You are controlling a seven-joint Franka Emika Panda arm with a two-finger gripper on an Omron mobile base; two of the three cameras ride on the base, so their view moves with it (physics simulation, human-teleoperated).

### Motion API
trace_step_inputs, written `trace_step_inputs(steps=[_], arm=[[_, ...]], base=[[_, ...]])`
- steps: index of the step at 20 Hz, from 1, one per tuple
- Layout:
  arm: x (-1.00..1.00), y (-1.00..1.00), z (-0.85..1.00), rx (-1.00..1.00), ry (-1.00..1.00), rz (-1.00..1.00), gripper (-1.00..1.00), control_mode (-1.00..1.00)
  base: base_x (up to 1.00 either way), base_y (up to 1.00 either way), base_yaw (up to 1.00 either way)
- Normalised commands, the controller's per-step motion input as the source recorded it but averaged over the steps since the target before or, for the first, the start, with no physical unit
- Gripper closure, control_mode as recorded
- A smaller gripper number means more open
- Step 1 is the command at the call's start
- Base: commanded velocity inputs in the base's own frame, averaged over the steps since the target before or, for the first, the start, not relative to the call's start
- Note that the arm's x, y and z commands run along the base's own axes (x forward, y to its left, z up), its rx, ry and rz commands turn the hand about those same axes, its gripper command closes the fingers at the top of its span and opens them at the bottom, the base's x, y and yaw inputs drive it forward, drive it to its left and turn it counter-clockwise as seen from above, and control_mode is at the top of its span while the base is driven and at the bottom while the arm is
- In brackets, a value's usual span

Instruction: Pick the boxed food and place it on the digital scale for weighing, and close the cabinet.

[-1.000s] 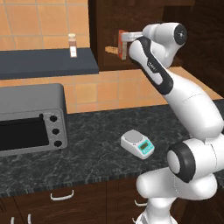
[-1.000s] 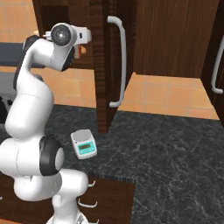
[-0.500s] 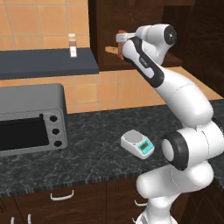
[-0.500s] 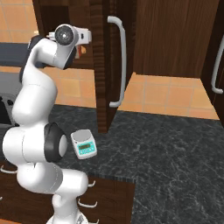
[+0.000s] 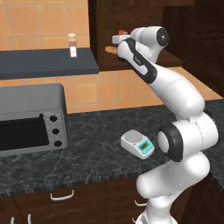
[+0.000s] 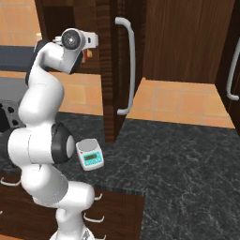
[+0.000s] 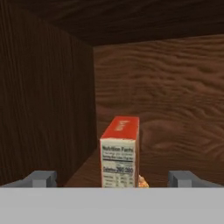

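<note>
With nothing yet grasped, the claw point(image 7: 112, 179) stands wide inside the dark brown wooden cabinet point(image 7: 48, 100), framing the upright red-orange boxed food point(image 7: 120, 153) at lower centre; weighing on the white-grey digital scale point(image 5: 138, 143) and door closure remain.

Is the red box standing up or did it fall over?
Standing up. In the hand view the boxed food stands tall on its narrow end inside the cabinet, its white label side facing the camera and its red top showing.
</note>
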Motion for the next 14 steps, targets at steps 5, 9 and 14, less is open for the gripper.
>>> trace_step_inputs(steps=[5, 9, 14], arm=[[0.22, 0.01, -0.12, 0.00, 0.00, 0.00, -1.00, -1.00], [0.35, 0.01, -0.19, 0.00, 0.00, 0.00, -1.00, -1.00], [0.19, 0.03, -0.10, 0.00, 0.00, 0.00, 1.00, -1.00]], base=[[0.00, 0.00, 0.00], [0.00, 0.00, 0.00], [0.00, 0.00, 0.00]])
